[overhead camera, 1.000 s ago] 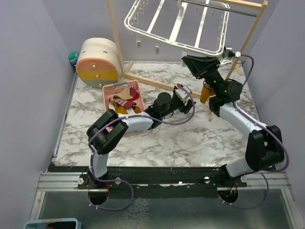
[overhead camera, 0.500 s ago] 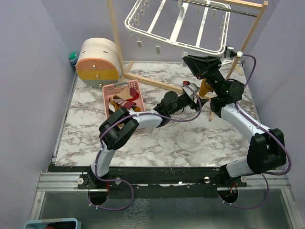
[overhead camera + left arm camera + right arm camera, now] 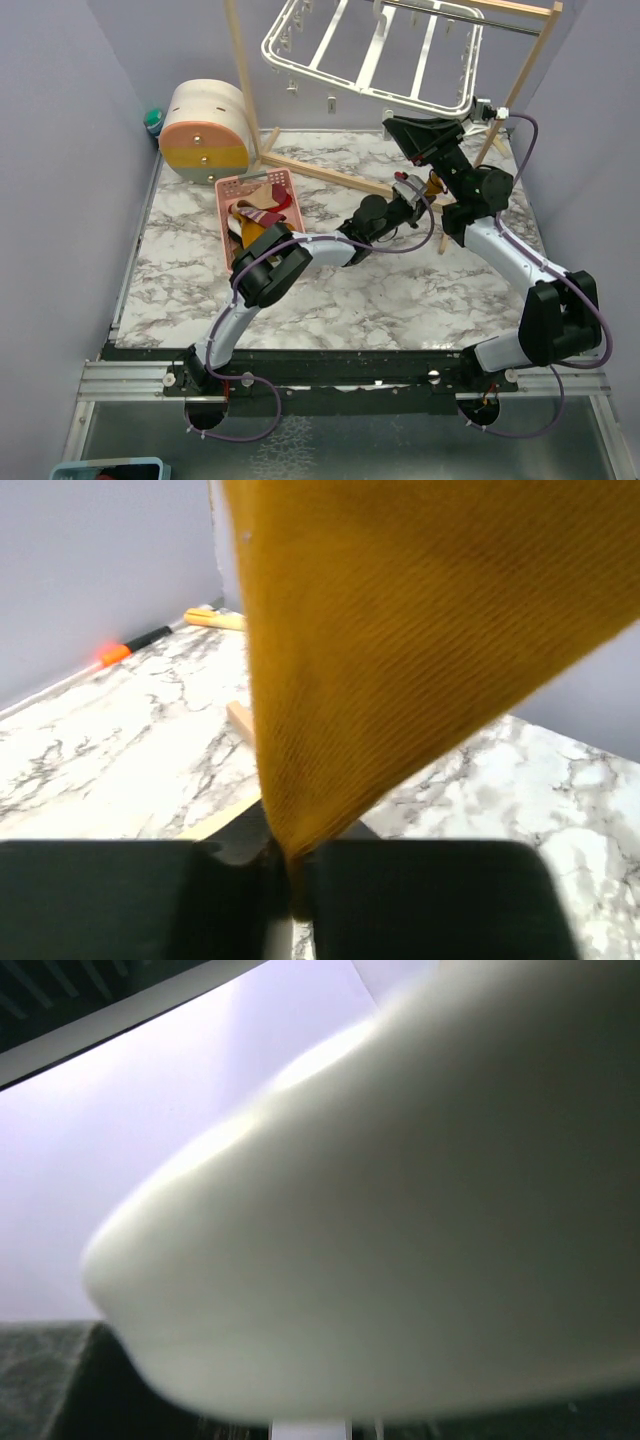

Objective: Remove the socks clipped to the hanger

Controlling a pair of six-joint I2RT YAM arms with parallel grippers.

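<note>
Left hand [image 3: 415, 189], now farther out past pink basket [image 3: 250, 179], tight on mustard sock [image 3: 400, 630]; right hand [image 3: 480, 112] closed at hanger [image 3: 373, 52] corner.

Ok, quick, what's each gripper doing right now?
Left gripper: closed on the mustard yellow fabric sock.
Right gripper: closed, apparently on a clip of the white plastic hanger.

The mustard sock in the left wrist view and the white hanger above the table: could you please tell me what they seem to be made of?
The mustard sock looks like knitted fabric, matt; fine ribbed rows show and it hangs limp. The white hanger is probably moulded plastic, smooth and slightly glossy, with flat even bars; coated metal is possible.
</note>
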